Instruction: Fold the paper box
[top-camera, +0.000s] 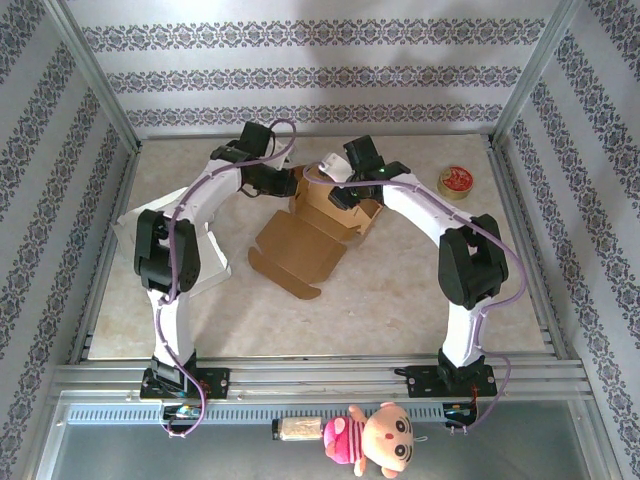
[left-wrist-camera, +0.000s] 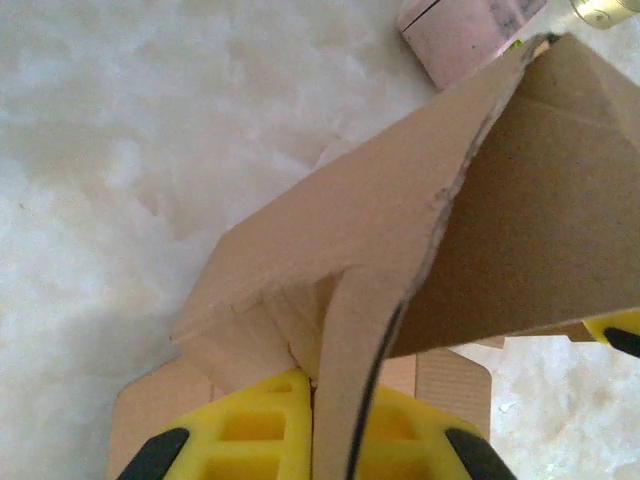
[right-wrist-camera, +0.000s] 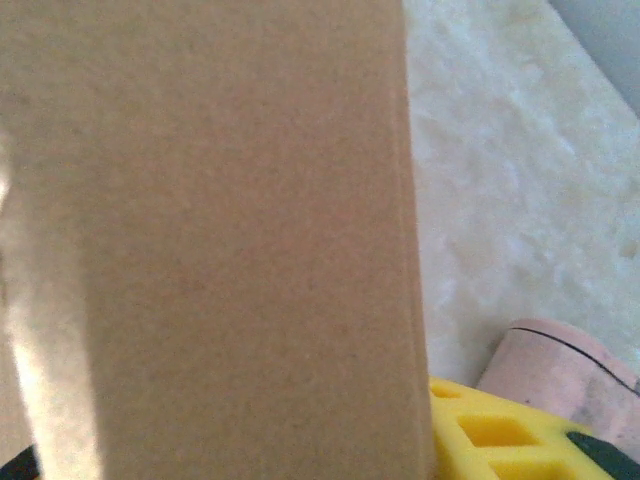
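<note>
Beige marbled table (top-camera: 420, 300) carries a brown cardboard box (top-camera: 310, 240) that is half formed. The box's far part stands up as open walls, and a flat panel with a curved flap lies spread out from its near-left side.

The white-and-black left arm (top-camera: 175, 320) bends in over the far-left corner of the box. The left jaws are drawn narrow on a raised flap (left-wrist-camera: 380, 230) of the box. In the left wrist view the flap's edge runs down between the two yellow fingers (left-wrist-camera: 250, 440), which sit close against either side of it.

The white-and-black right arm (top-camera: 420, 205) reaches to the far-right wall of the box. In the right wrist view a flat cardboard panel (right-wrist-camera: 220, 220) of the box stands right against the lens, and one yellow finger (right-wrist-camera: 500, 435) shows at its lower right. I cannot tell whether the right jaws are pinching that panel or only lie beside it.

A white open tray stands on the table just left of the box, partly under the left arm. A pink-and-yellow plush doll (top-camera: 375, 440) lies well to the near side of the box, off the table on the front ledge. A small round roll with a red centre (top-camera: 457, 181) sits to the right of the box, apart from it
</note>
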